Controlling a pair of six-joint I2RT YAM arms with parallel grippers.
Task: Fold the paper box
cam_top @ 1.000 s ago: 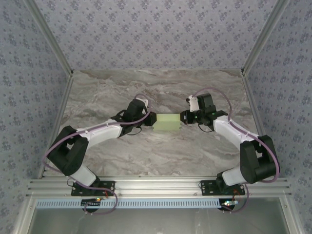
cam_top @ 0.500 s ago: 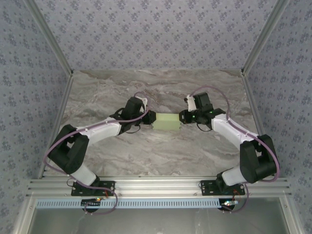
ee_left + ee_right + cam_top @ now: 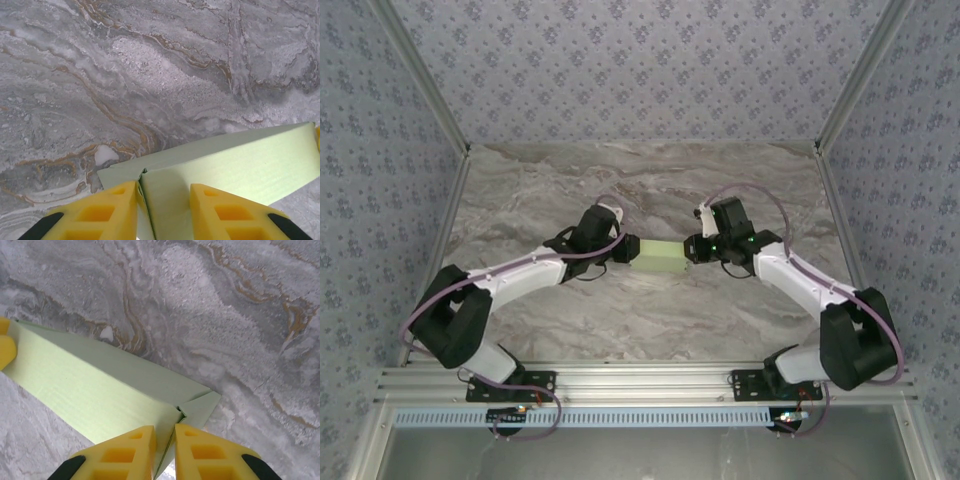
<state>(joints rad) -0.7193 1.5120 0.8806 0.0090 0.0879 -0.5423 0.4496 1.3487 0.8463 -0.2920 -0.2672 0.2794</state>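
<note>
Noted box (image 3: 661, 257) at centre of table (image 3: 650, 180), braced end to end: left fingers (image 3: 107, 207) part-open astride one end seam, right fingers (image 3: 125, 450) pinching opposite flap, likely tucking ends.

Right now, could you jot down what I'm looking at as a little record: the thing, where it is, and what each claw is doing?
object: pale green folded card box, small and rectangular
place: middle of the grey marbled tabletop, between the two arms
left gripper: jaws apart, astride one end of the box
right gripper: jaws nearly together at the other end's flap; grip unclear
fold state: closed into a box shape, end seams visible
</note>
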